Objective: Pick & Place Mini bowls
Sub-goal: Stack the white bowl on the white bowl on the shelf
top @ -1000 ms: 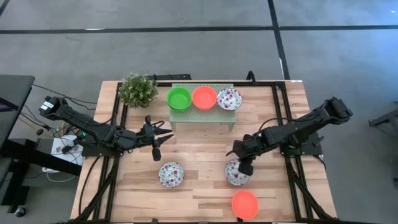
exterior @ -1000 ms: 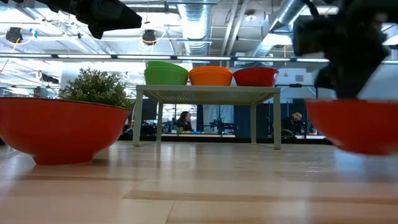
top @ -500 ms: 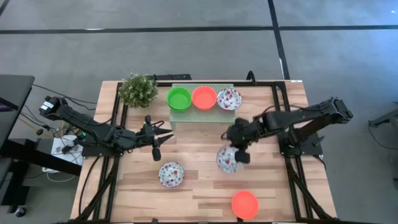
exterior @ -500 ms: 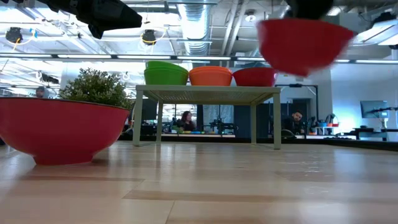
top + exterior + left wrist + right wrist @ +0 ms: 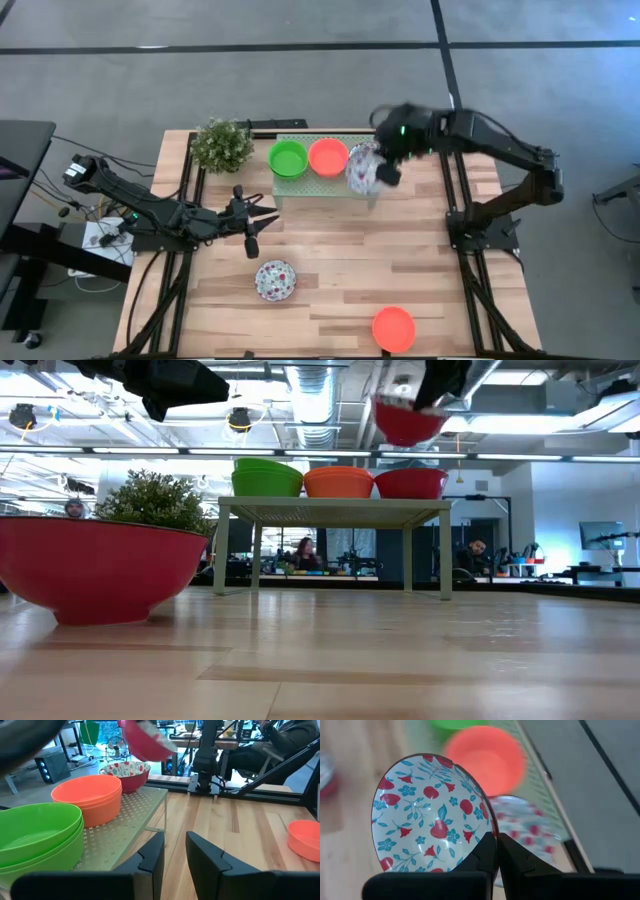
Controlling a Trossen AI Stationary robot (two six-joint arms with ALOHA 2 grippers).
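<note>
We see the right pincer (image 5: 385,172) clenched on the rim of a floral bowl (image 5: 362,168), held tilted in the air over the far-right end of the stand (image 5: 325,186). In the right wrist view its fingers (image 5: 487,851) pinch the bowl's edge, w/ the patterned inside facing the camera. Directly below, a second floral bowl (image 5: 530,827) sits on the stand; the held one hangs above it, not touching, per the low view (image 5: 408,422). Next to it on the stand: orange bowl (image 5: 328,157), then green bowl (image 5: 288,158); the left wrist view shows the green (image 5: 37,837) and orange (image 5: 87,797) as stacks. A plant (image 5: 222,145) stands just beside the stand's left end.

The left pincer (image 5: 262,218) hovers over the desk (image 5: 330,300) left of centre, near the stand's front, fingers (image 5: 150,857) parted w/ nothing between them.

Nearer the front of the desk: another floral bowl (image 5: 275,280) left of centre, and a lone orange one (image 5: 394,328) at the front edge, to the right.
</note>
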